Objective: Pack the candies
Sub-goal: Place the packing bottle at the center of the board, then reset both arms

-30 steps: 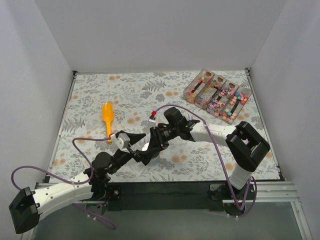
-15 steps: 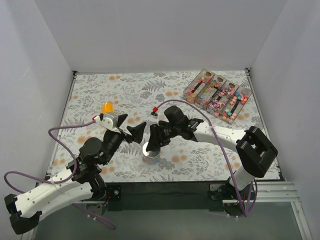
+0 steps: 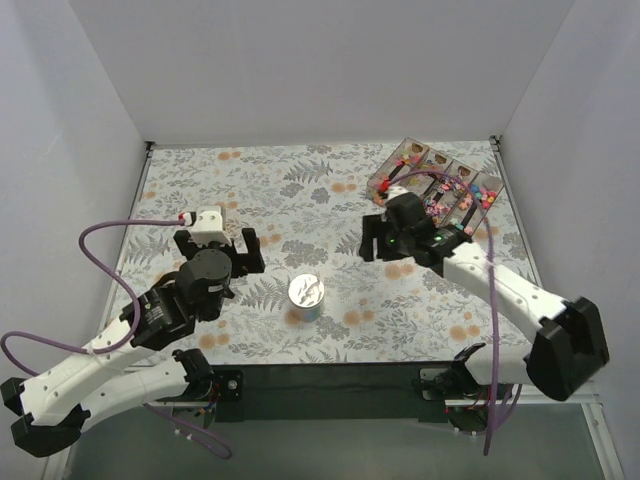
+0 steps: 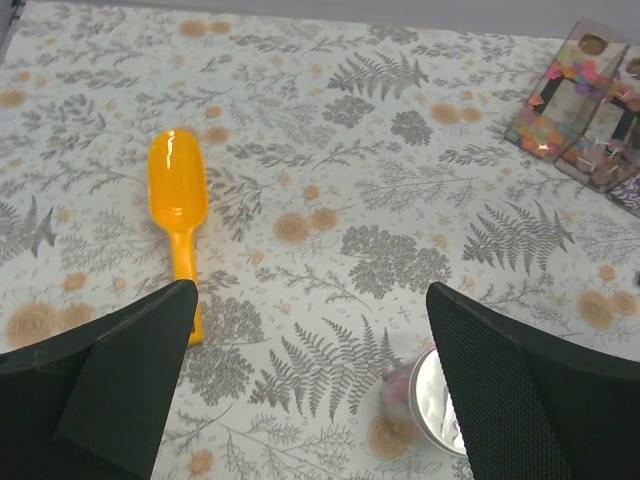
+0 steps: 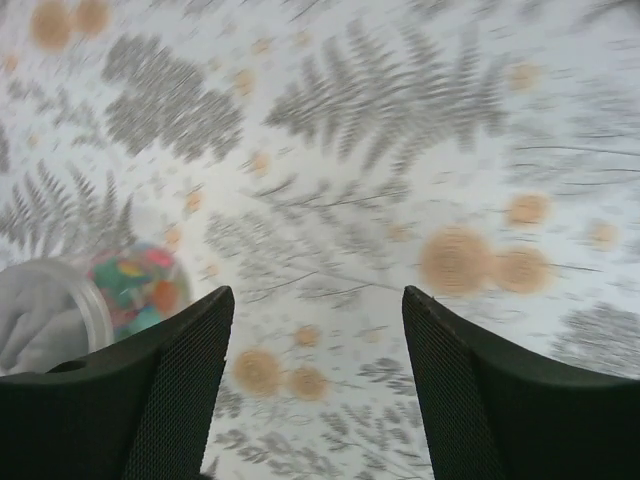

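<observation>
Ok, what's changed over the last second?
Both arms pulled away from the jar. The left gripper swung back left, toward the orange scoop. The right gripper opened wider and withdrew toward the candy boxes. The jar, hidden between them before, now stands free. The boxes have not moved.

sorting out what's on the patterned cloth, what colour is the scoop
The scoop is plain bright orange; the left wrist view shows it best.
</observation>
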You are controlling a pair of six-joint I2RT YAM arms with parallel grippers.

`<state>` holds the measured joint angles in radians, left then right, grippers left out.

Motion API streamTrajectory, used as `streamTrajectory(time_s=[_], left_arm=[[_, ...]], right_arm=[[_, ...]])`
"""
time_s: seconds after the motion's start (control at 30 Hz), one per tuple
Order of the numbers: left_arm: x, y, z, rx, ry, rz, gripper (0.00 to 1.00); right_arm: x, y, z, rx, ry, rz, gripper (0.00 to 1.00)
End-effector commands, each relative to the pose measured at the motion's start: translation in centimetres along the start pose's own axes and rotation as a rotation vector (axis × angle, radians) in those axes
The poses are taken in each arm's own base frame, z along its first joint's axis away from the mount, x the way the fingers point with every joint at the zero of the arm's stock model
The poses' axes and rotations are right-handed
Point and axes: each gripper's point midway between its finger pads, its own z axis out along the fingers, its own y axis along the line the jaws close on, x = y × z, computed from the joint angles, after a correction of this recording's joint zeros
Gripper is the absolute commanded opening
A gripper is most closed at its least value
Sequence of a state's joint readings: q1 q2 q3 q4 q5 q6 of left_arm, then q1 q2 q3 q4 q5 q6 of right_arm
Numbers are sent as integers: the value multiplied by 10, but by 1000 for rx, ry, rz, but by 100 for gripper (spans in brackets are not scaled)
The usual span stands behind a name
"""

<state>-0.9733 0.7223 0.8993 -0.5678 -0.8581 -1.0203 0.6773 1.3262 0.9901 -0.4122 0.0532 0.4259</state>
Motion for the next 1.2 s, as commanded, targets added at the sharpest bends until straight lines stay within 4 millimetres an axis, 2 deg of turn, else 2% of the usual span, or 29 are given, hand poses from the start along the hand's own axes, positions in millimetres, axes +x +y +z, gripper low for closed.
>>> streamTrajectory(time_s=[0.0, 0.03, 0.07, 0.13, 0.17, 0.2, 0.3, 0.33, 0.37, 0.43, 0.47, 0.53, 0.6, 0.77, 1.17], left_arm=[[3, 41, -20, -131, 18, -113, 98], [2, 43, -24, -121, 13, -141, 98], [0, 44, -27, -108, 5, -167, 98], [-10, 56, -37, -114, -30, -229, 98], [-13, 60, -40, -126, -44, -262, 98], [-17, 65, -43, -138, -57, -276, 97], [-31, 78, -51, -169, -99, -299, 96], [-37, 83, -53, -185, -114, -299, 96], [-39, 86, -54, -193, -122, -296, 96], [-43, 89, -55, -203, -136, -265, 96], [-44, 91, -55, -217, -144, -254, 96], [-47, 93, -55, -226, -155, -237, 97], [-49, 93, -54, -231, -163, -237, 97], [-51, 92, -53, -227, -175, -235, 97], [-55, 85, -49, -209, -182, -209, 97]], right_arm=[[-41, -68, -57, 214, -231, 6, 76], [-47, -73, -70, 237, -277, -1, 78], [-56, -75, -93, 250, -351, -5, 82], [-63, -94, -120, 357, -439, -14, 88], [-60, -103, -129, 401, -464, -19, 90], [-63, -117, -155, 485, -545, -4, 94], [-56, -142, -201, 622, -674, 18, 98], [-54, -146, -212, 639, -707, 25, 98], [-53, -146, -231, 637, -770, 33, 98], [-48, -152, -245, 663, -818, 45, 98], [-46, -153, -260, 657, -872, 46, 98], [-40, -155, -266, 658, -908, 49, 98], [-34, -159, -283, 658, -981, 94, 98], [-31, -156, -296, 615, -1068, 69, 98], [-34, -151, -295, 595, -1074, 31, 98]])
